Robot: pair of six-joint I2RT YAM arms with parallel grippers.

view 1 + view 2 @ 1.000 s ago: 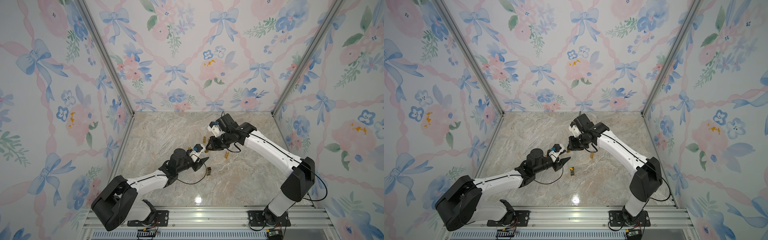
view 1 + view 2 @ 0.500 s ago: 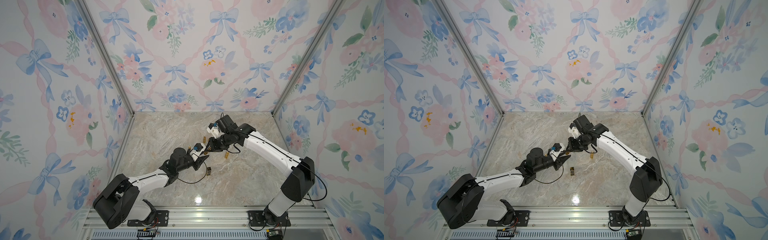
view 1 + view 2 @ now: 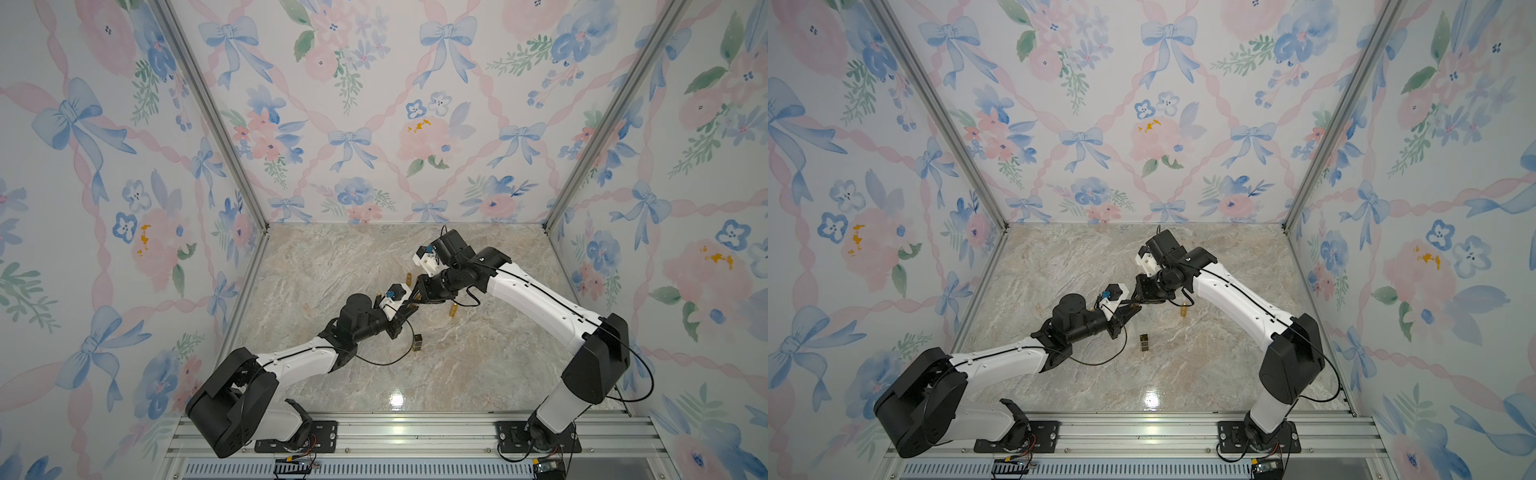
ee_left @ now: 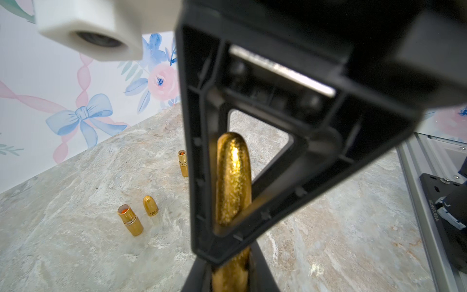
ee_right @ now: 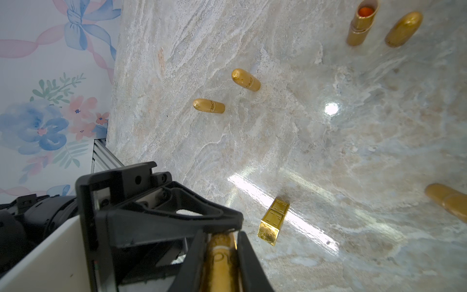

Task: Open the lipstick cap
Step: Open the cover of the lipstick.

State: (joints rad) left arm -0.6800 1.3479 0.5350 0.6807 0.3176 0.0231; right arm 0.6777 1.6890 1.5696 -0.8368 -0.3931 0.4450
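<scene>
A glittery gold lipstick hangs above the marble floor, held between both arms at mid-table. My left gripper is shut on its base end. My right gripper is shut on the other end, where the rounded cap shows through its finger frame. In the right wrist view the lipstick shows a thin seam band and a logo between my fingers. In both top views the two grippers meet tip to tip: left gripper, right gripper; left gripper, right gripper. The lipstick's middle is mostly hidden there.
A square gold lipstick lies on the floor just in front of the grippers. Two capped gold lipsticks and an uncapped lipstick base with its cap stand around them. Another gold lipstick stands under the right arm.
My left gripper moved up to the lipstick held by the right gripper and closed on its free end. The right arm shifted slightly toward the left.
</scene>
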